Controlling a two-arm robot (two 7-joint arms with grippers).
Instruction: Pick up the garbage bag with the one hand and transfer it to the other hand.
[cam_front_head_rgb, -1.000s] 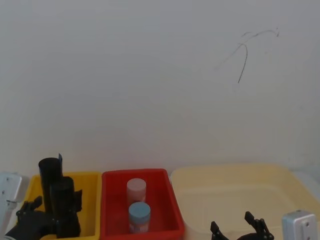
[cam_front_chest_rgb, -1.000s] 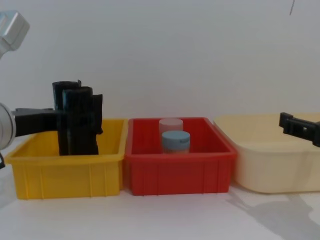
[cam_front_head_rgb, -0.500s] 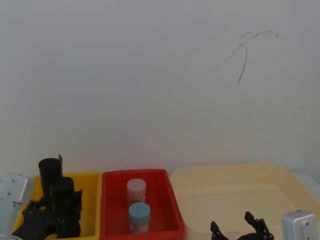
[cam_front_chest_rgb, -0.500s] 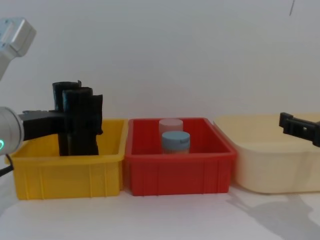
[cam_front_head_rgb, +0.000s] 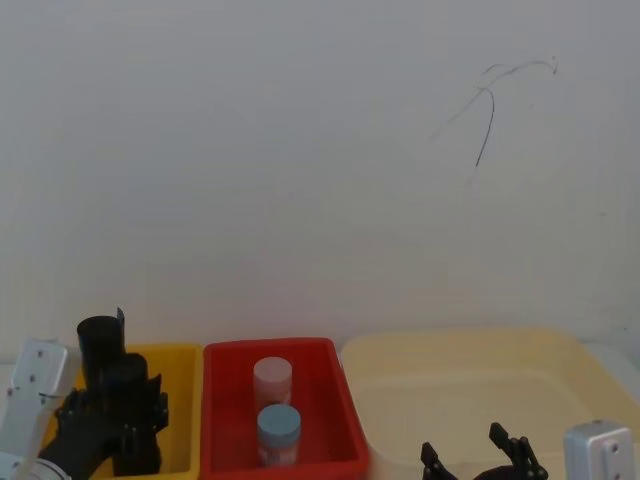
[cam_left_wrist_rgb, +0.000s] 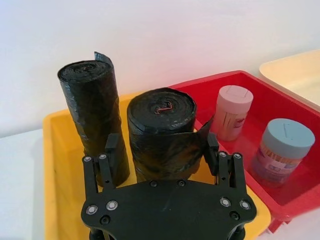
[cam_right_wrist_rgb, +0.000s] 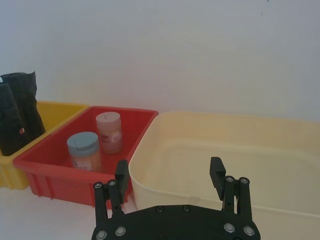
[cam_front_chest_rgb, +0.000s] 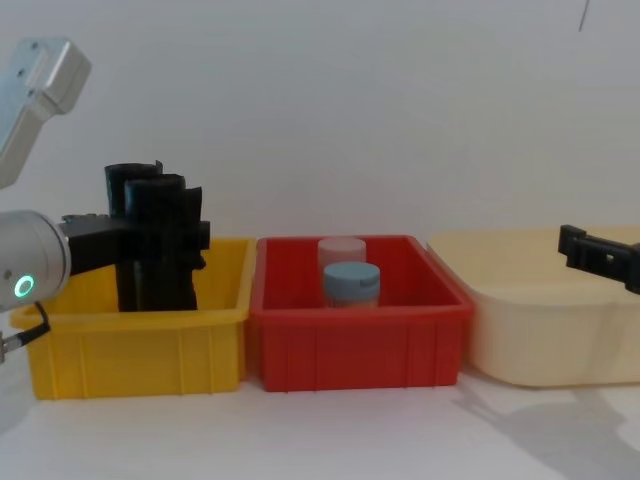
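The garbage bag (cam_left_wrist_rgb: 160, 132), a thick black crinkled roll, stands upright in the yellow bin (cam_front_chest_rgb: 140, 345). It also appears in the chest view (cam_front_chest_rgb: 158, 288) and the head view (cam_front_head_rgb: 128, 385). My left gripper (cam_left_wrist_rgb: 161, 152) is open, and its two fingers (cam_left_wrist_rgb: 111, 156) straddle the roll, one on each side at mid height. From the chest the left gripper (cam_front_chest_rgb: 172, 236) reaches in level from the left, green ring light lit. My right gripper (cam_right_wrist_rgb: 169, 175) hangs open and holds nothing above the cream tub (cam_right_wrist_rgb: 280, 150).
A slimmer black roll (cam_left_wrist_rgb: 92, 112) stands just behind the bag in the same bin, close to one left finger. The red bin (cam_front_chest_rgb: 360, 340) in the middle holds a pale pink jar (cam_front_chest_rgb: 342, 249) and a blue-lidded jar (cam_front_chest_rgb: 351, 283). A white wall rises behind.
My left arm has pushed forward and to the right, so its fingers now reach further around the bag. The bag, the bins and the right gripper have not moved.
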